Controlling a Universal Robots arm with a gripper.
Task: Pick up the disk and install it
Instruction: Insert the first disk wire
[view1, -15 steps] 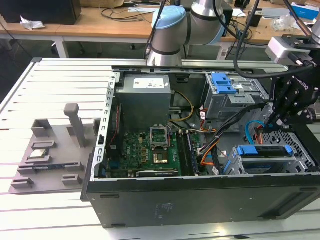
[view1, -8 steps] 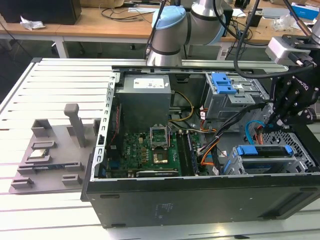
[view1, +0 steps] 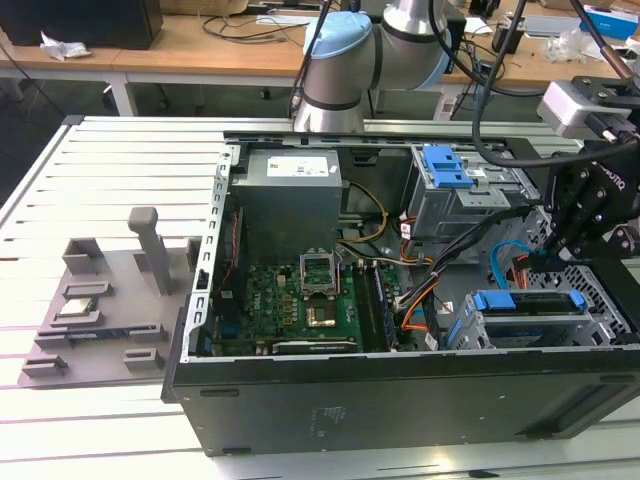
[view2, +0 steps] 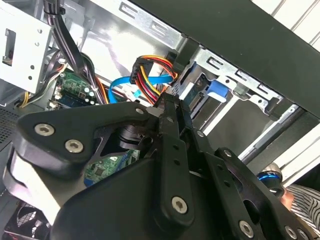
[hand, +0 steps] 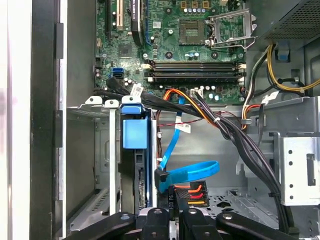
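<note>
Exterior view: gripper (view1: 560, 250) sits at frame right, inside the open computer case (view1: 400, 400), above the disk (view1: 525, 305) seated on edge in the drive cage (view1: 600, 300). Finger state cannot be determined. Motherboard (view1: 300, 300) lies centre frame.

The gripper (hand: 172, 220) is cut off by the first wrist view's edge. The disk (hand: 136, 190) sits edge-on in its bay, label hidden.

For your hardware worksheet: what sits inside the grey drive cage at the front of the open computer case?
A disk edged in blue stands slotted in the drive cage, a blue tab above it. Its lower end is hidden behind the pincer.
</note>
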